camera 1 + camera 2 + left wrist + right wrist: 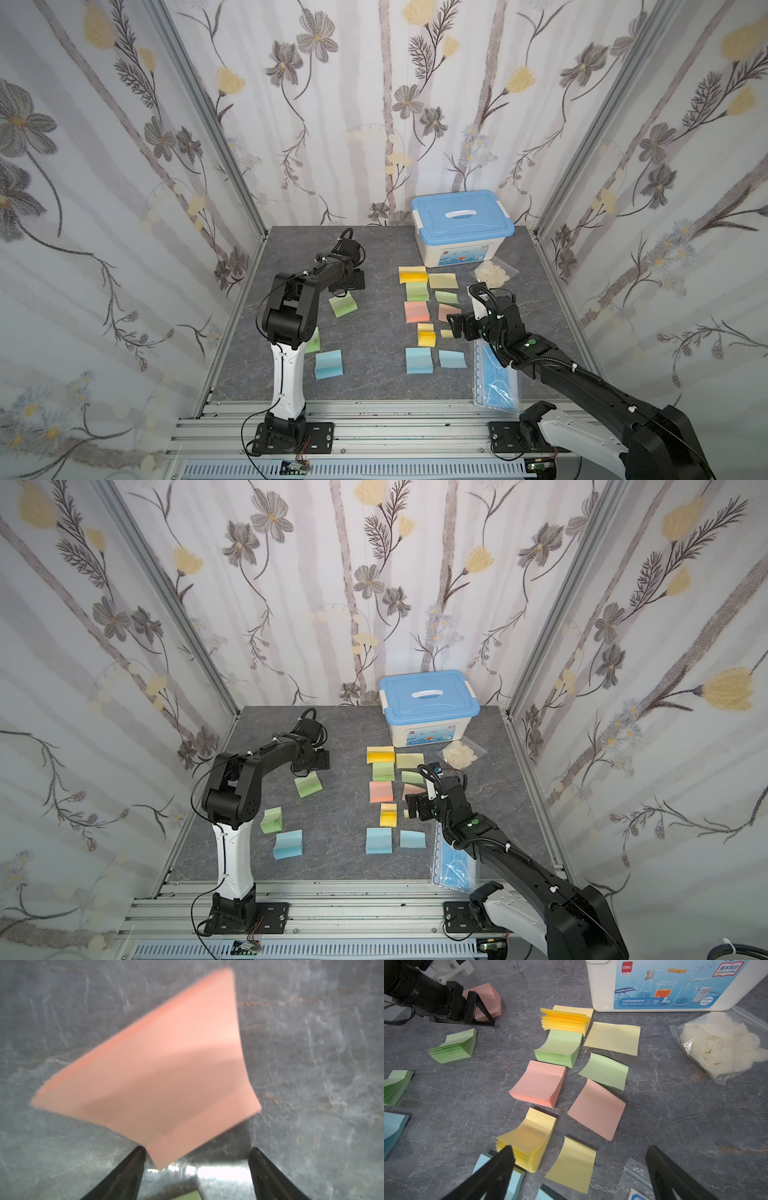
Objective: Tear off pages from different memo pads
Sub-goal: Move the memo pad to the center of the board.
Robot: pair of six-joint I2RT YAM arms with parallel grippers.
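A column of memo pads lies mid-table: yellow (412, 274), green (417, 291), pink (537, 1084), yellow (527, 1138) and blue (419, 360). Beside them to the right lie single pages: yellow (612, 1038), green (605, 1071), pink (597, 1108), yellow (572, 1164) and blue (452, 359). More pads sit at the left: green (343, 306), green (272, 820) and blue (328, 364). My left gripper (197, 1150) is open, low at a further pink pad (158, 1068) whose corner reaches between the fingers. My right gripper (580, 1150) hangs open above the lower yellow page.
A white box with a blue lid (461, 224) stands at the back right. In front of it lies a clear bag of white gloves (720, 1043). A clear bag of blue face masks (496, 374) lies along the right side under my right arm.
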